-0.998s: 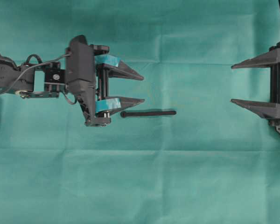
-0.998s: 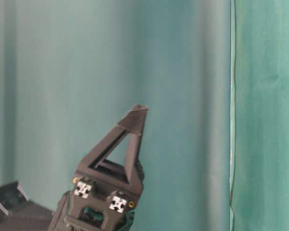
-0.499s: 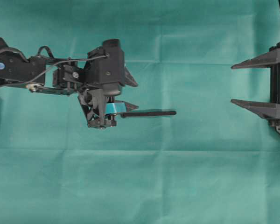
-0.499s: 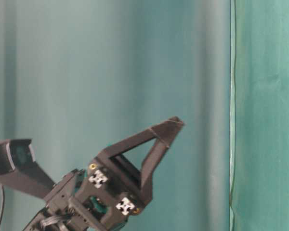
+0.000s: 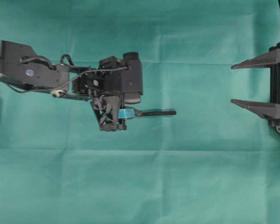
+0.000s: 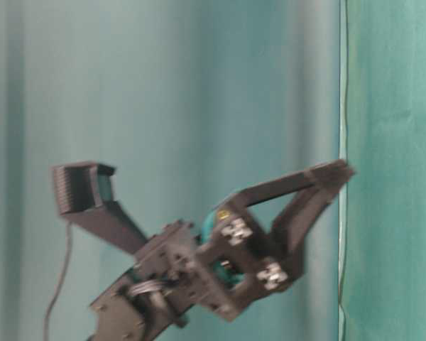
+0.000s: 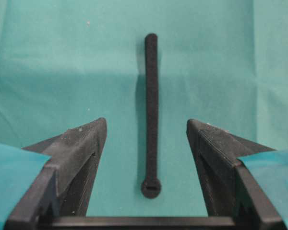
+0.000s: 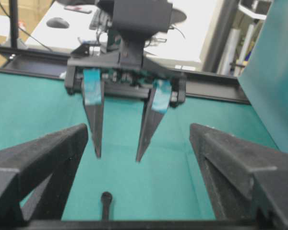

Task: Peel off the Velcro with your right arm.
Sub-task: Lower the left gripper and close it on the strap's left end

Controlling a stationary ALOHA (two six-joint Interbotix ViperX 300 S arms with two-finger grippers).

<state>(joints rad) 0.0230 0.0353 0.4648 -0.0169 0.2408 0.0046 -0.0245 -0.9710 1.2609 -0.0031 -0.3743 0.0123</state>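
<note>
Here, thin black Velcro [image 7: 151,115] flat between left pincer's [image 7: 146,127] spread fingers.

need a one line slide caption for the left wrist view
Open left end effector poised over the green cloth, its teal-taped fingers straddling the round end of the black Velcro strap.

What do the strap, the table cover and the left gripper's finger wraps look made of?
Velcro: looks like matte black fuzzy fabric, probably hook-and-loop; the surface is grainy with no shine.
Table cover: teal cloth, likely thin woven or non-woven; fold creases show.
Wraps on the left gripper: smooth teal tape, flat and edge-cut, over dull, speckled black plastic-looking fingers.
</note>
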